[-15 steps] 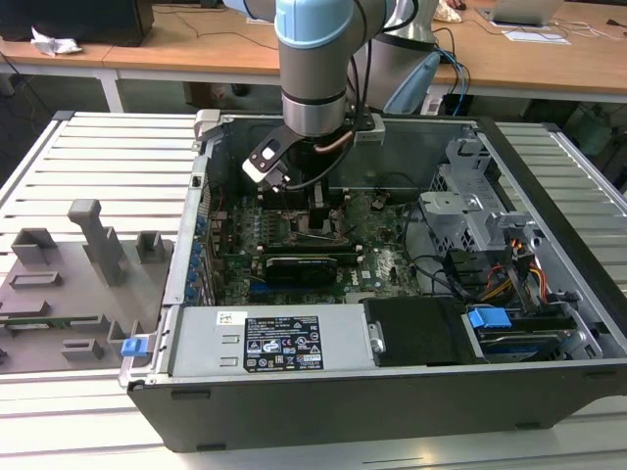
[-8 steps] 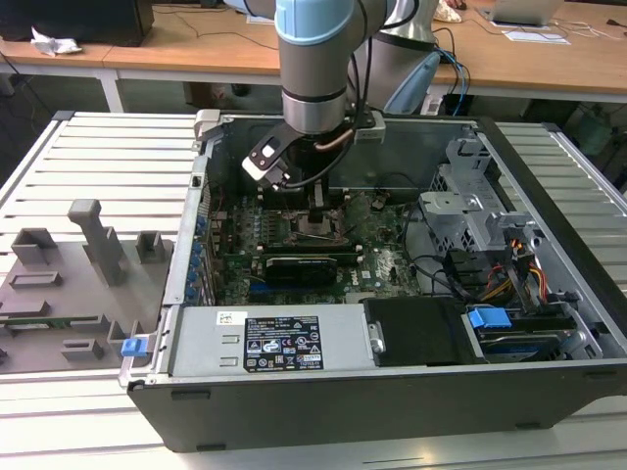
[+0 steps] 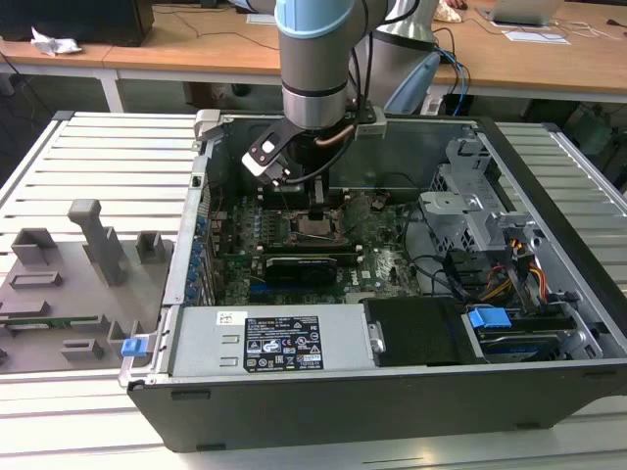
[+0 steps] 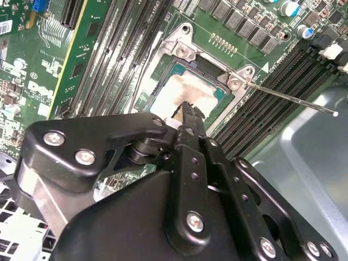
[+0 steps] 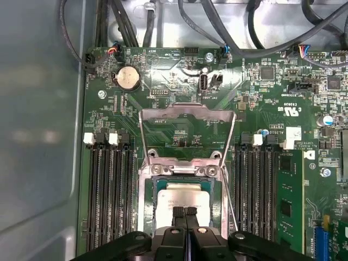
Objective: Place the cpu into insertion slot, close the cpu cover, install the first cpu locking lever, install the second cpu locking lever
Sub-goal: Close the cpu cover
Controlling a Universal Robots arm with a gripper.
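The cpu (image 5: 185, 194) lies flat in the insertion slot (image 5: 145, 206), its silver top smeared with pale paste; it also shows in the second wrist view (image 4: 176, 89). The cpu cover (image 5: 187, 109) stands open, tilted up from its hinge, with the board visible through its window. A thin metal locking lever (image 4: 293, 100) sticks out unlatched beside the slot, also seen as a wire (image 5: 229, 201). My gripper (image 5: 185, 211) is shut with nothing between its fingers, the tips right over the chip's top (image 4: 188, 111). In the exterior view the arm reaches down into the case over the socket (image 3: 318, 230).
Long black memory slots (image 5: 109, 190) flank the socket on both sides. A coin battery (image 5: 128, 78) and cables (image 5: 217, 22) lie beyond the cover. The case holds a drive cage (image 3: 470, 196) and power supply (image 3: 274, 343). A grey fixture plate (image 3: 78, 264) sits at the exterior view's left.
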